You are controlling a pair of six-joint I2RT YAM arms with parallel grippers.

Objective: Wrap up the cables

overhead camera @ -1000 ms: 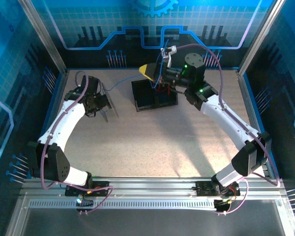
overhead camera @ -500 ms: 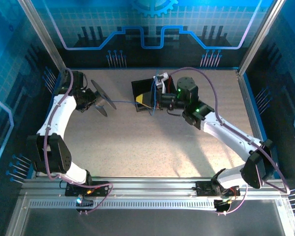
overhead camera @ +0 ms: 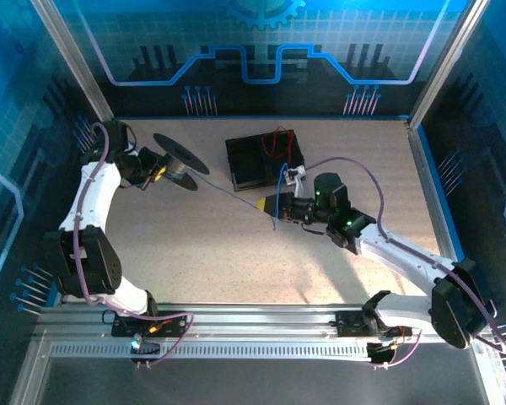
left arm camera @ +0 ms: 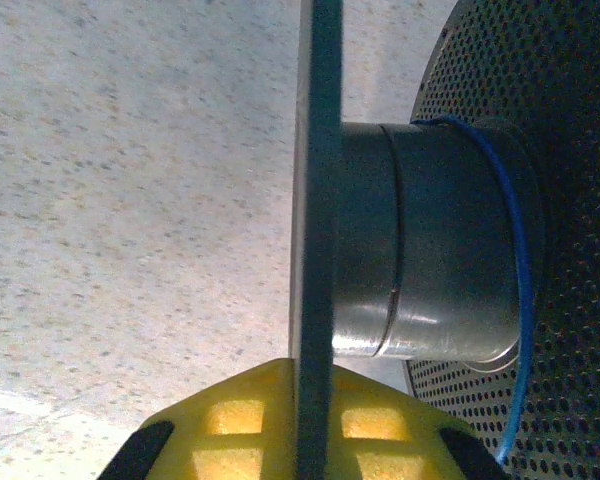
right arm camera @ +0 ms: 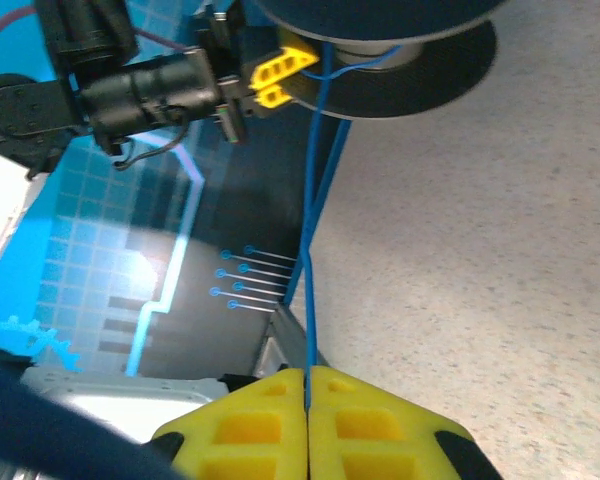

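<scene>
A black spool (overhead camera: 181, 157) is held above the table at the back left, my left gripper (overhead camera: 158, 171) shut on one flange. In the left wrist view the yellow fingers (left arm camera: 230, 420) clamp the thin flange edge (left arm camera: 315, 200), and the blue cable (left arm camera: 521, 250) lies once round the grey hub (left arm camera: 430, 250). The blue cable (overhead camera: 236, 190) runs taut from the spool to my right gripper (overhead camera: 266, 202) mid-table. That gripper (right arm camera: 308, 372) is shut on the blue cable (right arm camera: 310, 250). The red cable (overhead camera: 278, 142) lies in the black box (overhead camera: 236, 160).
The black box stands at the back centre, just behind the right gripper. Blue side walls and metal posts (overhead camera: 76, 59) close in the table. In the right wrist view the spool (right arm camera: 400, 60) and the left gripper (right arm camera: 280, 65) are at the top.
My right gripper has pulled the blue cable from above the box down to mid-table. The left arm has swung the spool back and left, turning it.
</scene>
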